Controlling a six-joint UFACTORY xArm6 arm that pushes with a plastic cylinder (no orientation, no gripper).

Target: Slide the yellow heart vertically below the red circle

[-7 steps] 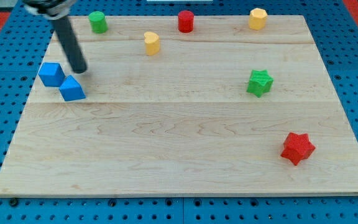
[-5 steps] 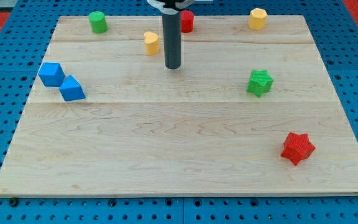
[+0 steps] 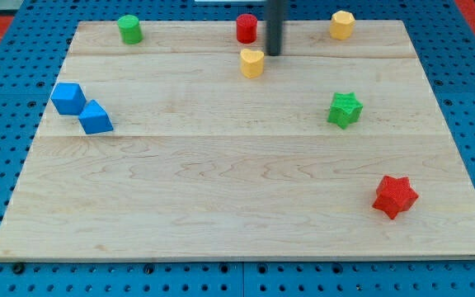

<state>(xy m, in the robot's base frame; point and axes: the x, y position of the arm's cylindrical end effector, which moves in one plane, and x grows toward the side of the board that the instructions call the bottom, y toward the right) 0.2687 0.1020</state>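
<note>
The yellow heart [image 3: 252, 63] lies on the wooden board [image 3: 237, 190] near the view's top, just below and slightly right of the red circle [image 3: 246, 28]. My tip [image 3: 274, 53] stands just right of the yellow heart and a little above it, close to it but apart, and to the right of the red circle. The rod rises out of the view's top edge.
A green circle [image 3: 129, 29] sits at the top left and a yellow hexagon [image 3: 341, 25] at the top right. Two blue blocks [image 3: 68, 98] [image 3: 96, 118] touch at the left edge. A green star [image 3: 345, 109] and a red star [image 3: 395, 196] lie on the right.
The yellow heart has slid right, from left of the red circle to just below it. My tip has swept from the left edge across to the heart's right side.
</note>
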